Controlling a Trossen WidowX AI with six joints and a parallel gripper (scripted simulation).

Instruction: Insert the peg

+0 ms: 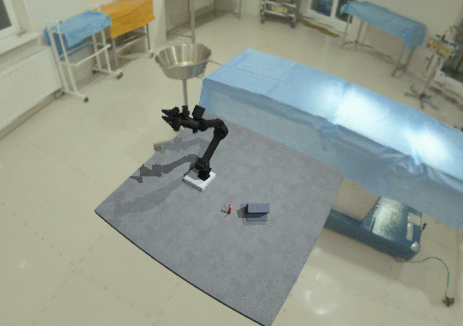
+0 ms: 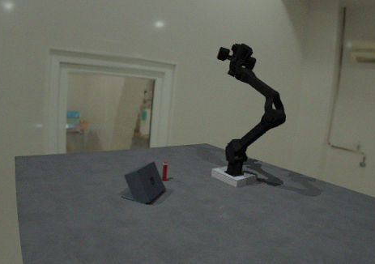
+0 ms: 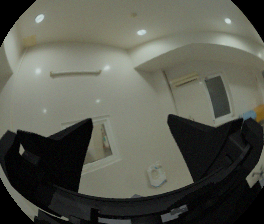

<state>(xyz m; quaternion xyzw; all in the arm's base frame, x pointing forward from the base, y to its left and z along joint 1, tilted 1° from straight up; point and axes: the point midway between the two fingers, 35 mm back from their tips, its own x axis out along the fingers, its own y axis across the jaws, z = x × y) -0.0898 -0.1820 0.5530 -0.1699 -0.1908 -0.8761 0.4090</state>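
Observation:
A small red peg (image 1: 230, 209) (image 2: 164, 172) with a pale band near its top stands upright on the table, between the arm's base and the sloped panel. The dark grey sloped panel (image 1: 258, 208) (image 2: 140, 185) stands beside it, and its face shows one small dark hole (image 2: 152, 180) in the exterior view; the hole's exact shape is too small to tell. My gripper (image 1: 164, 114) (image 3: 130, 120) is open and empty, raised high and pointing away from the peg and panel. Its fingertips cannot be made out in the exterior view. The wrist view shows neither peg nor panel.
The arm's white base (image 1: 200, 180) (image 2: 236, 176) sits on the grey table (image 1: 186, 235) (image 2: 227, 227). A blue-draped bed (image 1: 291, 80) stands along the table's far side in the top view. A steel bowl on a stand (image 1: 183, 60) is behind the raised arm.

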